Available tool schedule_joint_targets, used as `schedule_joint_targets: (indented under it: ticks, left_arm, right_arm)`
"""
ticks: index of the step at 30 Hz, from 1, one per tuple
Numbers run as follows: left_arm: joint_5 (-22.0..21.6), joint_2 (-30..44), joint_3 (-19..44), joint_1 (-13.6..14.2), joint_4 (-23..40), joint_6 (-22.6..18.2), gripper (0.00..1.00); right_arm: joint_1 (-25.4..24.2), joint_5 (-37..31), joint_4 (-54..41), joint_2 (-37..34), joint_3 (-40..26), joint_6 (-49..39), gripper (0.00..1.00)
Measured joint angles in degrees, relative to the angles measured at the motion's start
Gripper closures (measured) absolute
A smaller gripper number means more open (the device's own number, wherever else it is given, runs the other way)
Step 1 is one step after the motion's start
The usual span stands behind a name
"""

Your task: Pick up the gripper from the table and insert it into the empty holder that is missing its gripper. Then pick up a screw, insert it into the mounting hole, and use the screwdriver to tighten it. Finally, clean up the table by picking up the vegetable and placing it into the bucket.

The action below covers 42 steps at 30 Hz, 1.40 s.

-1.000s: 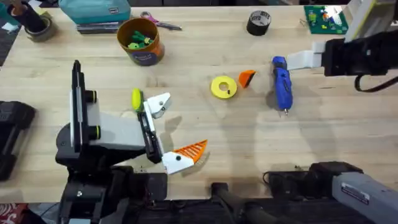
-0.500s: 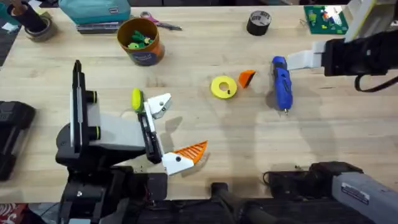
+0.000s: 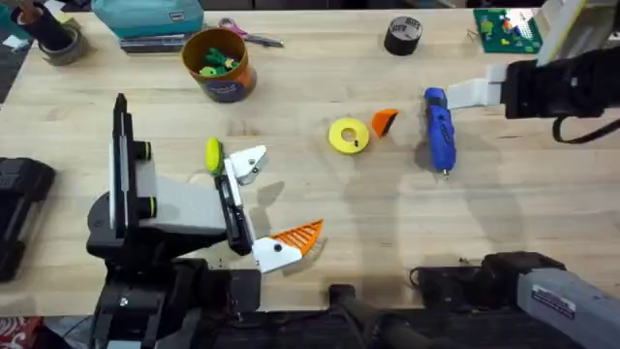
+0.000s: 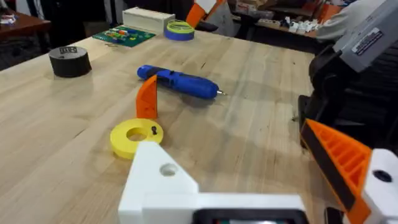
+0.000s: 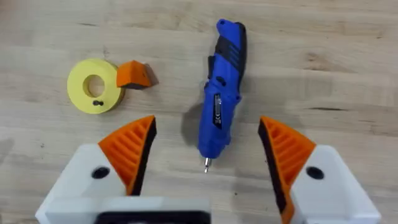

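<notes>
The loose orange gripper rests beside a flat yellow disc that carries a small black screw. To its right lies the blue screwdriver, bit toward the near edge. My right gripper hovers open over the screwdriver, touching nothing. Open as well, my left gripper has one orange finger and one bare white holder. The yellow-green vegetable is next to that holder. At the back stands the bucket.
A black tape roll, scissors, a teal box and a green circuit board line the far edge. Another tape roll sits far left. Bare wood lies between the disc and my left gripper.
</notes>
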<state>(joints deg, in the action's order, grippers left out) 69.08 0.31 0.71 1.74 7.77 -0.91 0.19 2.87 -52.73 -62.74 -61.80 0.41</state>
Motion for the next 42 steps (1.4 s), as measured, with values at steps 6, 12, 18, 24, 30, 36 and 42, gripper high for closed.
schedule_joint_targets:
  ticks: [6,12,18,24,30,36,42]
  left_arm:
    - [0.0,0.0,0.0,0.0,0.0,0.0,0.015]
    - [0.2,0.0,0.0,0.0,0.0,0.0,0.015]
    - [0.2,0.0,0.0,0.0,0.0,0.0,0.015]
    - [0.2,0.0,0.0,0.0,0.0,0.0,0.015]
    - [0.2,0.0,0.0,0.0,0.0,0.0,0.015]
    - [0.2,0.0,0.0,0.0,0.0,0.0,0.015]
    - [0.2,0.0,0.0,0.0,0.0,-0.1,0.015]
  right_arm:
    - [0.0,0.9,-1.2,0.0,0.0,0.9,0.006]
    - [1.1,1.6,-1.6,0.0,-0.2,1.1,0.006]
    - [6.9,1.8,-3.9,-0.7,-3.9,0.8,0.006]
    - [12.9,-0.1,-9.3,-5.3,-11.0,-0.7,0.006]
    - [17.4,-0.5,-13.7,-12.6,-18.1,-3.0,0.006]
    - [19.9,-2.6,-14.5,-19.0,-21.7,-4.1,0.005]
    - [20.8,-4.6,-14.0,-23.7,-21.7,-4.6,0.005]
